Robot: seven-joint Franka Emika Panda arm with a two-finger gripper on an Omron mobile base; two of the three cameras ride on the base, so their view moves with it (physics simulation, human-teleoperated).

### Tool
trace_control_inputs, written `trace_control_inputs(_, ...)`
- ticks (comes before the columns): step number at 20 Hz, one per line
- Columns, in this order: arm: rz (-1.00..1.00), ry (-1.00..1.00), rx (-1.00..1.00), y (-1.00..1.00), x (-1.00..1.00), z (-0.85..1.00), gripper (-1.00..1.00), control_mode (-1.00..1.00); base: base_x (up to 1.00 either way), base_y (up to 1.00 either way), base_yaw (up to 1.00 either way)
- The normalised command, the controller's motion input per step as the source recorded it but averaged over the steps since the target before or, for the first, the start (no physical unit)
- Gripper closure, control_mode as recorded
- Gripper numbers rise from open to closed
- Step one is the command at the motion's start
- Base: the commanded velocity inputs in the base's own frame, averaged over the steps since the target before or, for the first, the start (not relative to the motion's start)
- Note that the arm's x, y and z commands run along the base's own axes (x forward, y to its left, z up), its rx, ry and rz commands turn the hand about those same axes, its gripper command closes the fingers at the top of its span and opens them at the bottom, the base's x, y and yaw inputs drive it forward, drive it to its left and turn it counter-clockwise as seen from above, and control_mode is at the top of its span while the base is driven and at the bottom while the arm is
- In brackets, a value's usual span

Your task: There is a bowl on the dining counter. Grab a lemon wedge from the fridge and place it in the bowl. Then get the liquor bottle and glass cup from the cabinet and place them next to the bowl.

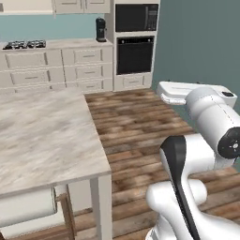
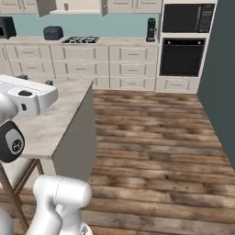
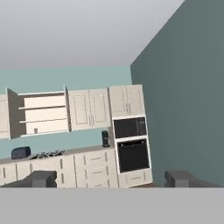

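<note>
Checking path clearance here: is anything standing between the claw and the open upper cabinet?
Nothing visible blocks it. The open claw faces the open cabinet across bare room. Below the cabinet sit the back counter's toaster and stovetop, under the line of approach.

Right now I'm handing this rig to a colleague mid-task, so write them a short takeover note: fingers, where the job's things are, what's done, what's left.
Gripper: open, fingers wide apart, nothing held, raised and aimed at the far kitchen wall.
Cabinet: on that wall, door open; one small item on its lower shelf, too small to identify.
Dining counter: close by on the arm's left.
Done: cabinet stands open; nothing else can be confirmed.
Left: at least fetching from the cabinet and placing on the dining counter.
</note>
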Motion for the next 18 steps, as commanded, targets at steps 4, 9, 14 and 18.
trace_control_inputs(4, 0.0, 0.0, 0.0, 0.0, 0.0, 0.0, -1.0, 1.0, 0.08, -1.0, -0.01)
trace_control_inputs(9, 0.0, 0.0, 0.0, 0.0, 0.0, 0.0, -1.0, 1.0, 0.39, -0.99, 0.0)
trace_control_inputs(14, 0.0, 0.0, 0.0, 0.0, 0.0, 0.0, -1.0, 1.0, 0.98, -0.63, 0.13)
trace_control_inputs(18, 0.0, 0.0, 0.0, 0.0, 0.0, 0.0, -1.0, 1.0, 1.0, -0.32, 0.28)
